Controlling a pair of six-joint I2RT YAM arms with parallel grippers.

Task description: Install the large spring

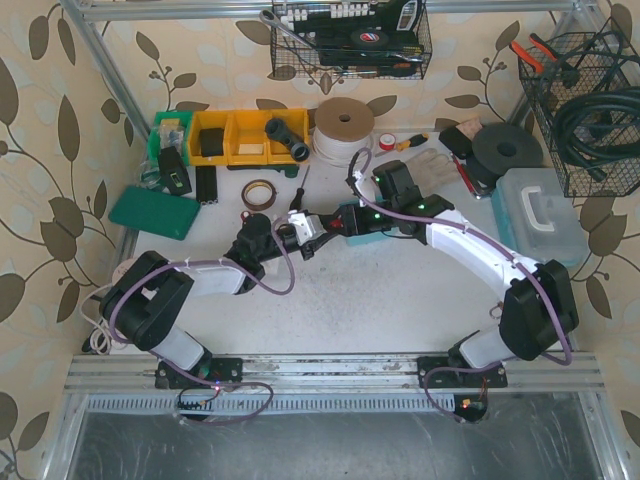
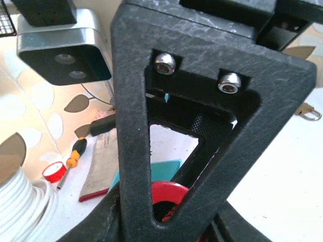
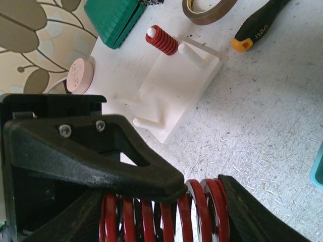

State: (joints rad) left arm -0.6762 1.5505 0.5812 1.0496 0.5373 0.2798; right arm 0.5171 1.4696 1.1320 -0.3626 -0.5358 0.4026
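The large red spring (image 3: 202, 206) lies lengthwise between the fingers of my right gripper (image 3: 166, 214), which is shut on its two ends. One finger (image 3: 91, 151) of my left gripper lies across the top of its coils. In the left wrist view the spring's end (image 2: 169, 194) shows through the right gripper's triangular finger (image 2: 202, 101), between the jaws of my left gripper (image 2: 169, 224). The white peg fixture (image 3: 176, 75) lies just beyond, with a small red spring (image 3: 162, 40) on one peg and a bare peg (image 3: 194, 54) beside it. Both grippers (image 1: 305, 235) (image 1: 338, 224) meet mid-table.
Beyond the fixture (image 1: 300, 224) lie a green case (image 3: 113, 17), a brown tape roll (image 3: 207, 10) and a black and orange screwdriver (image 3: 257, 30). Yellow bins (image 1: 245, 135), a white cord spool (image 1: 342, 125) and a clear plastic box (image 1: 540, 212) stand further back.
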